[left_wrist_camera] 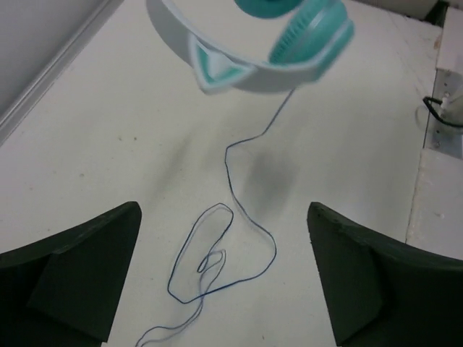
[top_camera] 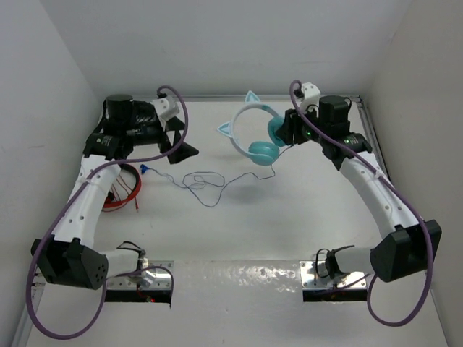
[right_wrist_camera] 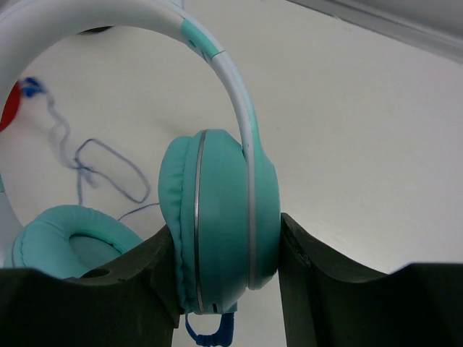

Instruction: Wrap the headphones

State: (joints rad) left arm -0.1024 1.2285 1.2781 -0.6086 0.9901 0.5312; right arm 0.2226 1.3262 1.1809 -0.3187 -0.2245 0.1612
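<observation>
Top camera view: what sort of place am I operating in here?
Most likely a lab robot cell, not a home: a white table boxed in by plain white panels, a left arm and right arm mounted at its near edge, and teal headphones as a prop.

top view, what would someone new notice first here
The teal cat-ear headphones at the far centre stand out first, with one earcup clamped in the right arm's jaws. From them a thin dark cable trails in loose loops across the white table to a blue plug near the left arm, whose jaws stand open over the loops.
</observation>
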